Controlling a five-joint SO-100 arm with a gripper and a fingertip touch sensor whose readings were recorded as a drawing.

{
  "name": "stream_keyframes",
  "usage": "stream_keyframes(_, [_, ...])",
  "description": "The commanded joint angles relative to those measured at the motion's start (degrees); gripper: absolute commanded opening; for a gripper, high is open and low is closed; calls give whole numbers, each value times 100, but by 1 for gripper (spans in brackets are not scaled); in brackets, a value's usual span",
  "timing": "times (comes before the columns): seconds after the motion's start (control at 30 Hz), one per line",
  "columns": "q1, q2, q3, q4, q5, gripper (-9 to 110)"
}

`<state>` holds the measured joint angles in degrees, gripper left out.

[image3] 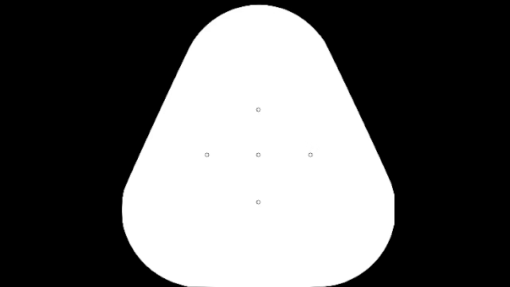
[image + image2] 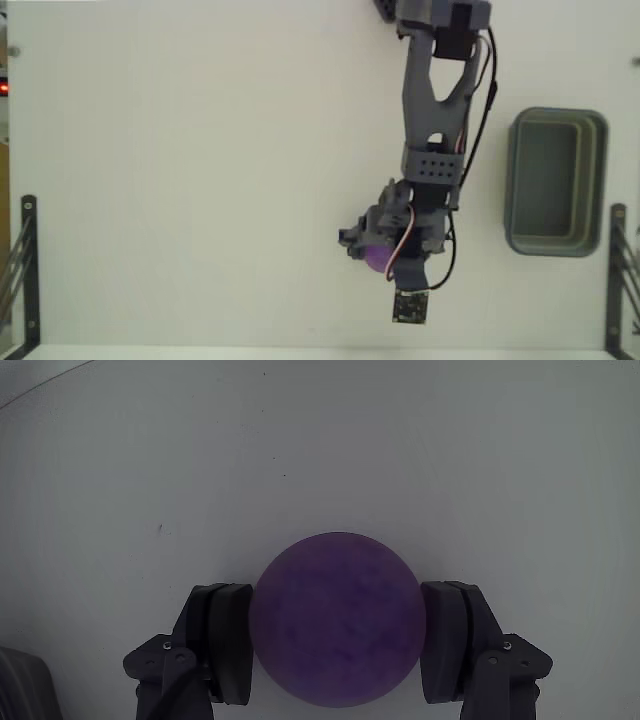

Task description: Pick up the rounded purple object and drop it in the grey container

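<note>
Fingers (image 2: 335,645) clamp matte purple ball (image 2: 335,620) at widest girth; smooth sphere may squirt out during swing toward grey-green rectangular tub (image 2: 556,183).

The purple ball (image 2: 335,620) looks matt and faintly mottled. The gripper (image 2: 335,645) fingers (image 2: 225,640) beside it are dark, smooth plastic. The grey tub (image 2: 556,183) looks like dull plastic; the table (image 2: 200,180) is matt white.

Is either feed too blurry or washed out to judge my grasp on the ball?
Fixed view: soft and overexposed, white table featureless, purple ball mostly hidden under the hand. Wrist view: even light, no glare, ball sharp between both fingers.
</note>
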<state>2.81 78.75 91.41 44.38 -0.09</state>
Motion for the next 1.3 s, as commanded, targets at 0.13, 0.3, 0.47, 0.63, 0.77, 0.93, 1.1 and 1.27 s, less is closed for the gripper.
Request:
stream_keyframes(0.13, [47,186,24,-101,9,97])
stream_keyframes(0.3, [47,186,24,-101,9,96])
stream_keyframes(0.47, [47,186,24,-101,9,95])
stream_keyframes(0.63, [47,186,24,-101,9,94])
stream_keyframes(0.77, [47,186,24,-101,9,93])
stream_keyframes(0.93, [47,186,24,-101,9,91])
stream_keyframes(1.1, [47,186,24,-101,9,90])
stream_keyframes(1.27, [47,186,24,-101,9,89])
